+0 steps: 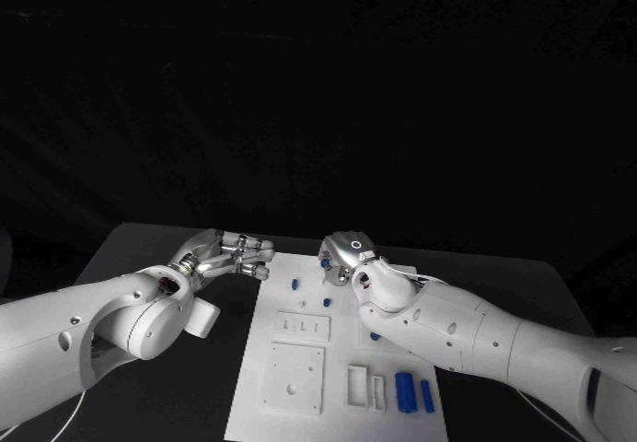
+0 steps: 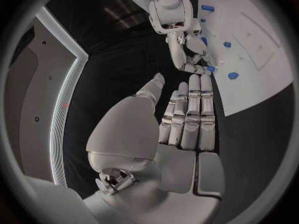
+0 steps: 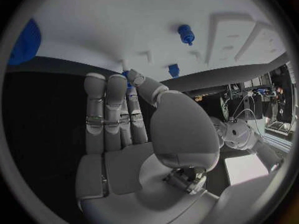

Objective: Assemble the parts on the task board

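Note:
The white task board (image 1: 299,405) lies in the middle of the table, also seen in the left wrist view (image 2: 261,59) and the right wrist view (image 3: 112,30). My right hand (image 1: 348,258) reaches down at the board's far edge. Its thumb and a finger (image 3: 134,78) close around a small blue part (image 3: 126,75), the same blue part (image 2: 211,68) that sits at its fingertips (image 2: 198,59) in the left wrist view. My left hand (image 1: 233,253) hovers just off the board's far left corner, fingers straight, holding nothing (image 2: 187,119).
Other blue parts stand on the board near its far end (image 1: 295,283) (image 1: 327,301), and two blue cylinders (image 1: 403,391) (image 1: 426,394) lie near its front right. White recessed blocks (image 1: 295,376) (image 1: 303,324) sit on the board's left half. Bare black table (image 1: 199,396) flanks the board.

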Robot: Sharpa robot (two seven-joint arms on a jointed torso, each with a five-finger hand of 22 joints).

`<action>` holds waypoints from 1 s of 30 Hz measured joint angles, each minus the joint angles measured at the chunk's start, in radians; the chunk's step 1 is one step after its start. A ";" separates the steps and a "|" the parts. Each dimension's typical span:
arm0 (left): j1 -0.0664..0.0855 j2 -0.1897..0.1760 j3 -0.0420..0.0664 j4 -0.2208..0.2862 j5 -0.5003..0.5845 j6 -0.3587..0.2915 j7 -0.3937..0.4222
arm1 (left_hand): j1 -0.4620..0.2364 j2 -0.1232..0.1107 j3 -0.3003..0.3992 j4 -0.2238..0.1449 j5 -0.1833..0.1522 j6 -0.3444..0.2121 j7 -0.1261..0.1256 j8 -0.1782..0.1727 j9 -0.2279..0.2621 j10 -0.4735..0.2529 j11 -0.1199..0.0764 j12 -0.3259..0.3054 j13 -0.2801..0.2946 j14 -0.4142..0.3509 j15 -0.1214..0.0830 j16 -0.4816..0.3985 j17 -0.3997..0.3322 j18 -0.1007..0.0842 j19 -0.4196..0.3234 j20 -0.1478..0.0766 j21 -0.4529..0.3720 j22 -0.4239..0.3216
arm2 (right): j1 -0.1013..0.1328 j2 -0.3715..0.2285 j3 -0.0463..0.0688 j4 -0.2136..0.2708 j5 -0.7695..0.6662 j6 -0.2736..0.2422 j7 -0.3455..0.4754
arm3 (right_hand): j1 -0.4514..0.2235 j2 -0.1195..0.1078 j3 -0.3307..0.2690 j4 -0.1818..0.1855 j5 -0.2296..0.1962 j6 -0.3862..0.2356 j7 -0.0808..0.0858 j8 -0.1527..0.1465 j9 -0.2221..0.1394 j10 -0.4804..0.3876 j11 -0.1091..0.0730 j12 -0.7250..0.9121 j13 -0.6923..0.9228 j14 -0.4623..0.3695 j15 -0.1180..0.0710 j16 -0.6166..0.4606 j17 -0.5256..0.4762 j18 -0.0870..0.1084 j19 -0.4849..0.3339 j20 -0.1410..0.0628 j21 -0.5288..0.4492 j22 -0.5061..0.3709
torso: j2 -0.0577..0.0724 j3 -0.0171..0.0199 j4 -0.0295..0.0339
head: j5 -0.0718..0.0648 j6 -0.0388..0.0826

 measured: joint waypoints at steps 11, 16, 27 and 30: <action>0.000 -0.003 0.000 -0.001 0.000 0.001 0.000 | 0.000 0.000 0.000 0.000 0.000 0.000 0.000 0.000 0.000 0.000 0.000 0.000 0.000 0.000 0.000 0.000 0.000 0.000 0.000 0.000 0.000 0.000 | -0.009 -0.019 -0.003 0.023 -0.011 0.002 -0.021 | -0.006 -0.006 0.003 0.003 0.000 0.000 0.000 0.000 0.001 0.001 0.000 0.008 0.003 0.000 0.000 0.000 0.000 0.000 0.000 0.000 -0.004 0.008 | 0.002 -0.0013 -0.0011 | 0.002 0.002; 0.000 -0.004 0.000 -0.002 0.000 0.001 0.000 | 0.000 0.000 0.000 0.000 0.000 0.000 0.000 0.000 0.000 0.000 0.000 0.000 0.000 0.000 0.000 0.000 0.000 0.000 0.000 0.000 0.000 0.000 | -0.012 -0.027 -0.003 0.036 -0.015 0.005 -0.032 | -0.006 -0.006 0.003 0.003 0.000 0.000 0.000 0.000 0.001 0.004 0.004 0.008 0.003 0.000 0.000 0.000 0.000 -0.001 0.000 0.000 -0.008 0.010 | 0.003 -0.0013 -0.0014 | 0.003 0.002; 0.000 -0.005 0.000 -0.003 0.000 0.002 0.000 | 0.000 0.000 0.000 0.000 0.000 0.000 0.000 0.000 0.000 0.000 0.000 0.000 0.000 0.000 0.000 0.000 0.000 0.000 0.000 0.000 0.000 0.000 | -0.014 -0.028 -0.002 0.042 -0.018 0.011 -0.044 | -0.005 -0.005 0.005 0.006 0.000 0.000 0.000 -0.001 0.000 0.004 0.004 0.007 0.003 0.000 0.000 0.000 0.000 -0.001 0.003 0.004 -0.023 0.014 | 0.004 -0.0026 -0.0001 | 0.002 0.003; 0.000 -0.005 0.000 -0.003 0.000 0.002 -0.001 | 0.000 0.000 0.000 0.000 0.000 0.000 0.000 0.000 0.000 0.000 0.000 0.000 0.000 0.000 0.000 0.000 0.000 0.000 0.000 0.000 0.000 0.000 | -0.014 -0.024 -0.002 0.036 -0.018 0.012 -0.044 | -0.005 -0.005 0.006 0.006 0.000 0.000 0.000 -0.004 0.000 0.004 0.004 0.007 0.003 0.000 0.000 -0.005 0.000 -0.001 0.003 0.004 -0.035 0.017 | 0.004 -0.0033 -0.0001 | 0.001 0.004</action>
